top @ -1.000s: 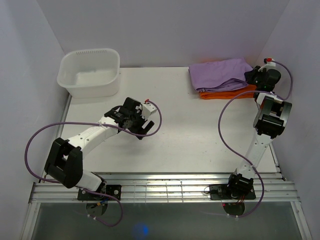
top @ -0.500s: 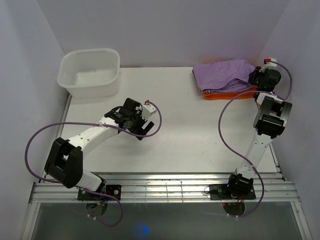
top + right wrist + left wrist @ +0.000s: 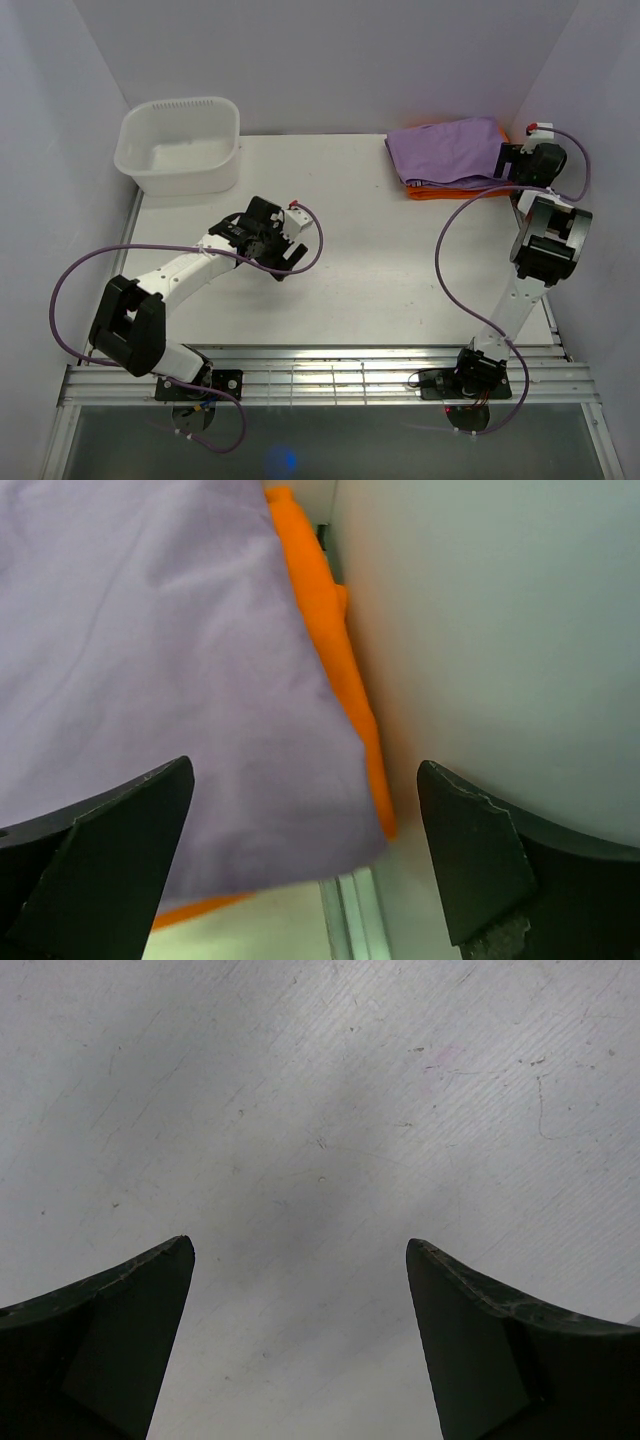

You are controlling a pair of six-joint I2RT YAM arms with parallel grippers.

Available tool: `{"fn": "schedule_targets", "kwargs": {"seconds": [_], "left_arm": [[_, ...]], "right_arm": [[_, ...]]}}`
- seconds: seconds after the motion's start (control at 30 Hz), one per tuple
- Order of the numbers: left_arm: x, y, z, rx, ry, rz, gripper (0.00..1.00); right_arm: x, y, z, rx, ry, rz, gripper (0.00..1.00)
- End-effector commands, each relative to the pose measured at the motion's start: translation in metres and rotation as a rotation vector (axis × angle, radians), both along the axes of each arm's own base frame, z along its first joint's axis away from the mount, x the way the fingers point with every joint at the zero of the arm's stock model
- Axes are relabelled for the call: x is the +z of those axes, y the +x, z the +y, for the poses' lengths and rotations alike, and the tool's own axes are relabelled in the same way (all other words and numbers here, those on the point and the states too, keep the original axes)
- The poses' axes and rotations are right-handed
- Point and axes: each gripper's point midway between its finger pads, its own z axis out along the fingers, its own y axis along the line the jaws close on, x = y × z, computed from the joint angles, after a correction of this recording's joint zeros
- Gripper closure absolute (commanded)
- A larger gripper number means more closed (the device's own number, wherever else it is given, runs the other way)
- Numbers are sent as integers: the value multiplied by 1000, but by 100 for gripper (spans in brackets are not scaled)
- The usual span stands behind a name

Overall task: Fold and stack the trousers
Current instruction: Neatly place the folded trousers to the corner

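Observation:
The lilac trousers [image 3: 447,150] lie folded at the table's far right corner, on top of a folded orange cloth [image 3: 432,193] whose edge shows beneath them. My right gripper [image 3: 505,160] stands open just off the stack's right edge, holding nothing. In the right wrist view the trousers [image 3: 170,650] and the orange cloth [image 3: 335,650] lie beyond the spread jaws of that gripper [image 3: 305,768]. My left gripper [image 3: 290,262] hangs open over bare table left of centre. The left wrist view shows only tabletop between the spread fingers of the left gripper [image 3: 300,1245].
A white plastic tub [image 3: 180,178] stands at the far left corner. The right enclosure wall [image 3: 500,630] runs close beside the cloth stack and my right gripper. The white table [image 3: 380,260] spreads between the two arms.
My right gripper has opened, let go of the trousers and drawn back to the right. The stack slid slightly right before the release. The left arm has stayed still.

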Motion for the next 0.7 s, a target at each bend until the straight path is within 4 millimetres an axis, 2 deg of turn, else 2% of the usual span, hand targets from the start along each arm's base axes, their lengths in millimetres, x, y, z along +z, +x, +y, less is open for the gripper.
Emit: {"fn": "schedule_targets", "kwargs": {"seconds": [0.0, 0.07, 0.17, 0.2, 0.23, 0.27, 0.33, 0.37, 0.43, 0.47, 0.5, 0.53, 0.6, 0.67], "left_arm": [[20, 3, 4, 16, -24, -46, 2], [20, 2, 7, 35, -27, -37, 2], [21, -1, 11, 64, -48, -15, 2], [21, -3, 13, 73, -51, -2, 2], [20, -2, 17, 90, -67, 15, 2], [20, -3, 19, 111, -81, 34, 2], [19, -1, 31, 166, -100, 71, 2], [20, -3, 32, 185, -128, 104, 2], [21, 2, 44, 246, -158, 135, 2], [26, 2, 44, 263, -191, 160, 2], [30, 5, 46, 276, -212, 167, 2], [35, 10, 55, 312, -236, 168, 2], [50, 14, 55, 312, -324, 189, 2], [55, 20, 70, 363, -366, 197, 2]], "right_arm": [[59, -22, -24, -61, -143, -38, 3], [64, -37, -25, -57, -131, -6, 8], [76, -55, -13, -2, -94, 21, 10], [80, -58, -5, 38, -77, 27, 10], [93, -63, 3, 67, -71, 26, 10], [90, -72, 11, 89, -42, 77, 10], [104, -86, 33, 183, -1, 100, 10], [97, -100, 44, 211, 40, 167, 10], [118, -117, 72, 323, 79, 175, 10], [121, -126, 80, 360, 89, 197, 10], [121, -143, 98, 417, 152, 247, 10], [130, -155, 108, 450, 160, 255, 10], [128, -183, 130, 518, 225, 319, 10], [129, -207, 147, 573, 236, 346, 10]]}}
